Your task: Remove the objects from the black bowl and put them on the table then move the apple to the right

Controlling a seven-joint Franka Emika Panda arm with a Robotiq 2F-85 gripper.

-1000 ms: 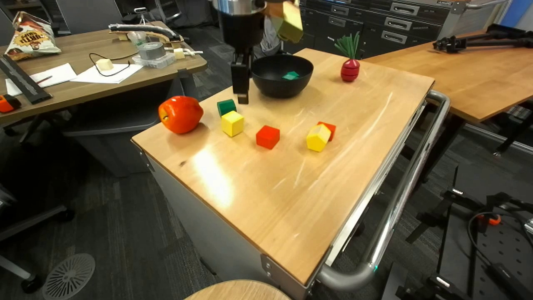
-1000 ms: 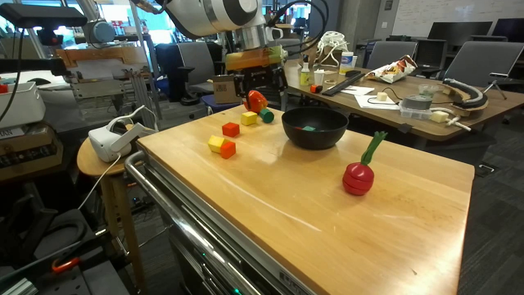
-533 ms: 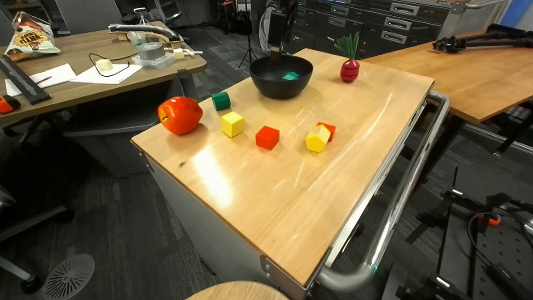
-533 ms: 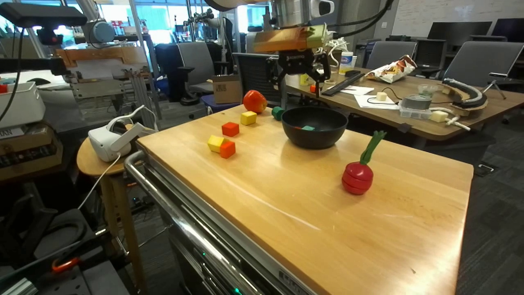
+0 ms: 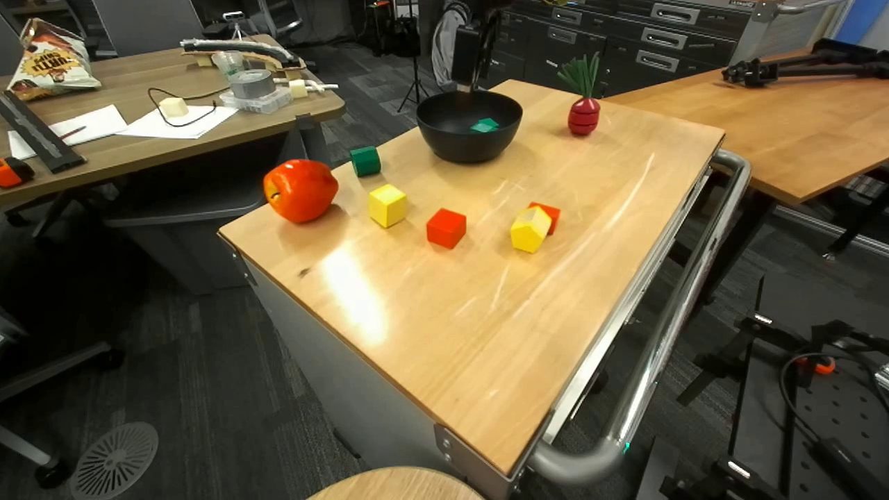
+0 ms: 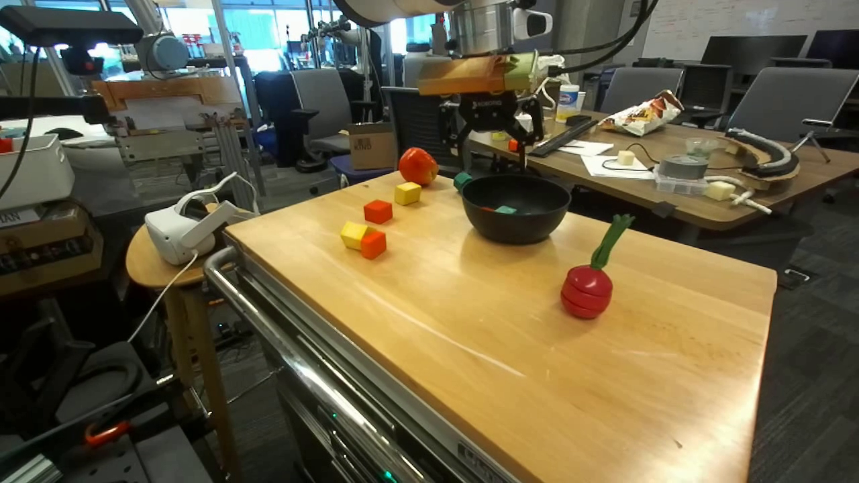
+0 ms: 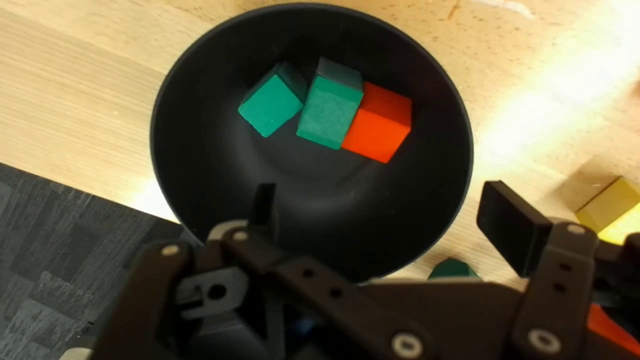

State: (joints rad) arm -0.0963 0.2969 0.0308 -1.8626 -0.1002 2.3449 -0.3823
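Observation:
The black bowl (image 7: 305, 185) stands on the light wooden table (image 6: 604, 402). In the wrist view it holds two green blocks (image 7: 270, 106) and a red block (image 7: 379, 129). Above the bowl's near part hangs my gripper (image 7: 387, 215), jaws wide apart with nothing between them; an exterior view shows the gripper (image 6: 492, 159) over the rim. Out on the tabletop are a green cylinder (image 5: 365, 161), a yellow cube (image 5: 387, 206), a red cube (image 5: 446, 228), a yellow block (image 5: 530, 230) touching another red one (image 6: 374, 245), and the dark red fruit (image 6: 586, 292). The apple (image 5: 302, 191) lies by a corner.
A silver rail (image 5: 660, 333) runs along one table side. The green cylinder lies close to the table's edge. A cluttered desk (image 5: 153, 76) and a brown desk (image 5: 806, 118) stand nearby. A stool (image 6: 144, 258) carries a white headset (image 6: 178, 228).
My open gripper has moved from beside the apple and green cylinder to above the bowl, then slightly down. The green cylinder has rolled away from the yellow cube toward the table's edge.

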